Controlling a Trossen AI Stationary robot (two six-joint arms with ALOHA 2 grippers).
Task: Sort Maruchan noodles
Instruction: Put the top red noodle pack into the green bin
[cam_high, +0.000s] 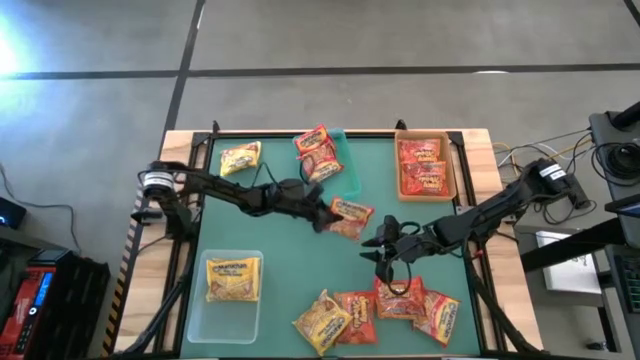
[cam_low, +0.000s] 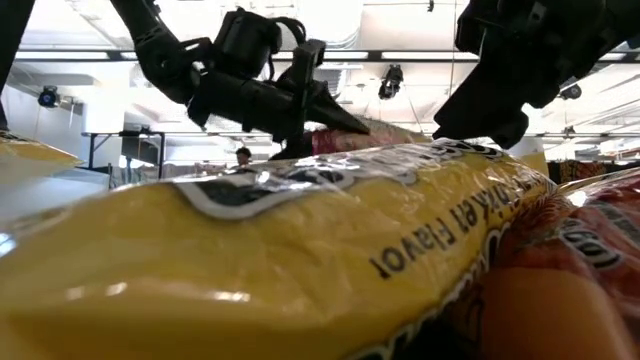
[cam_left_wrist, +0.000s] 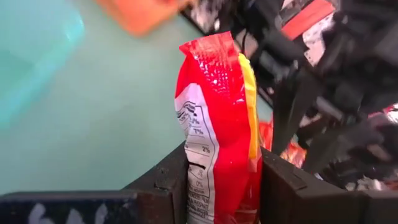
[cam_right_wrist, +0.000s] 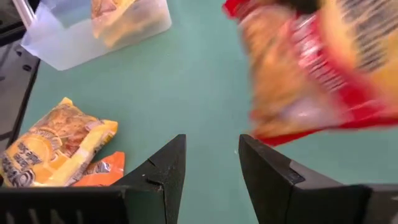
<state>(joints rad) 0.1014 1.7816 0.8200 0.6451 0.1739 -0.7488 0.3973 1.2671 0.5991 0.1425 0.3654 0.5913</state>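
My left gripper (cam_high: 328, 212) reaches in from the table's left to mid-table and is shut on a red Maruchan packet (cam_high: 352, 218). In the left wrist view this packet (cam_left_wrist: 214, 106) stands on edge between the fingers. My right gripper (cam_high: 385, 250) hovers just right of it, open, with nothing between its fingers (cam_right_wrist: 211, 146). Several yellow and red packets (cam_high: 375, 312) lie in a pile at the near edge. One yellow packet (cam_high: 240, 158) lies flat at the far left. My left gripper pinches the red packet between its two fingers, one on each flat face, at the packet's near end (cam_left_wrist: 205, 158). The fingers come almost level from the table's left. The packet sticks out past the fingertips on edge and appears lifted off the mat.
A teal bin (cam_high: 350, 170) at the far middle holds red packets. A tan bin (cam_high: 452, 165) at the far right also holds red ones. A clear bin (cam_high: 215, 315) at the near left holds a yellow packet. A yellow packet (cam_low: 300, 250) fills the low view.
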